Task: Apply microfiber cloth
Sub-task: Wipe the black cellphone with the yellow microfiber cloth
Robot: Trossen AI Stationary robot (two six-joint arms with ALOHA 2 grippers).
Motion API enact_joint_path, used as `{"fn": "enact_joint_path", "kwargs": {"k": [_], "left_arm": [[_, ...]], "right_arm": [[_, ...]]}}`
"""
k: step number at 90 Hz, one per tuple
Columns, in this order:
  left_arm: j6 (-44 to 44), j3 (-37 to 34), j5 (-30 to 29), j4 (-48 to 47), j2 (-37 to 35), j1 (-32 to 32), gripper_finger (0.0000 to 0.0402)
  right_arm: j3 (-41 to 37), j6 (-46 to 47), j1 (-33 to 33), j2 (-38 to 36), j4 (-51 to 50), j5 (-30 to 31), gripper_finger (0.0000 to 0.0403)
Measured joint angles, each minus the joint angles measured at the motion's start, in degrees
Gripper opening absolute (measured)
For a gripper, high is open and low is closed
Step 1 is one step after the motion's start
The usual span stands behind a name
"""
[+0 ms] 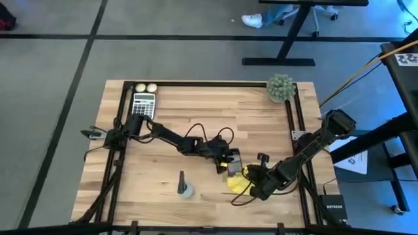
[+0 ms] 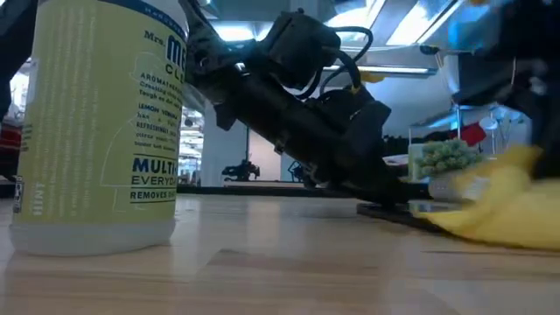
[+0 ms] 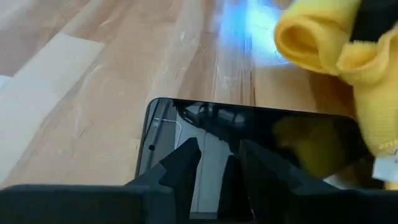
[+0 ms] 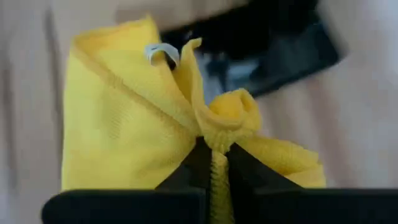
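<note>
A black smartphone (image 3: 280, 130) lies flat on the wooden table (image 1: 196, 117), right of centre. My left gripper (image 3: 221, 168) reaches in from the table's left and stands on its screen with the fingers slightly apart. Just beyond the phone's end is the bright yellow microfiber cloth (image 4: 124, 118), bunched up, with my right gripper (image 4: 214, 168) shut on it. In the high view the cloth (image 1: 238, 183) sits on the near side of the phone (image 1: 234, 158). Part of the cloth (image 3: 348, 56) lies against the phone's corner. My left gripper presses its slightly parted fingertips (image 3: 186, 162) down on the phone's screen (image 3: 214, 134), near one short end. It comes slanting down from the table's left. The phone stays flat on the table. My right gripper pinches a gathered fold (image 4: 217, 134) of the cloth between its two fingers, several layers thick. It comes from the table's right, slanting down. The rest of the cloth spreads loosely ahead of the fingers, low on the table beside the phone.
A small spray bottle (image 1: 186, 189) stands near the front edge, left of the phone, and looms large in the low view (image 2: 105, 122). A calculator (image 1: 144, 104) and two pale balls (image 1: 145, 87) lie at the far left, a green plant (image 1: 281, 87) at the far right.
</note>
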Motion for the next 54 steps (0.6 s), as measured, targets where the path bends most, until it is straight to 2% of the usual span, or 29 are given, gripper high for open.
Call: {"fn": "enact_joint_path", "kwargs": {"k": [8,16,35,46,54], "left_arm": [[-0.2,0.0,0.2,0.0,0.0,-0.1,0.0107],[-0.2,0.0,0.1,0.0,0.0,-0.1,0.0107],[-0.5,-0.1,0.6,-0.1,0.0,0.0,0.0107],[-0.6,0.0,1.3,-0.2,0.0,-0.1,0.0107],[-0.6,0.0,1.3,-0.2,0.0,-0.1,0.0107]], "right_arm": [[-0.6,0.0,-1.6,1.0,5.8,8.6,0.0003],[-3.1,0.3,-4.1,2.8,8.7,10.4,0.0003],[-4.7,0.4,-6.8,7.8,13.5,4.3,0.0003],[-4.4,0.4,-4.3,7.9,14.0,1.3,0.0003],[-3.2,-0.1,-1.9,6.2,11.7,-4.4,0.0003]]}}
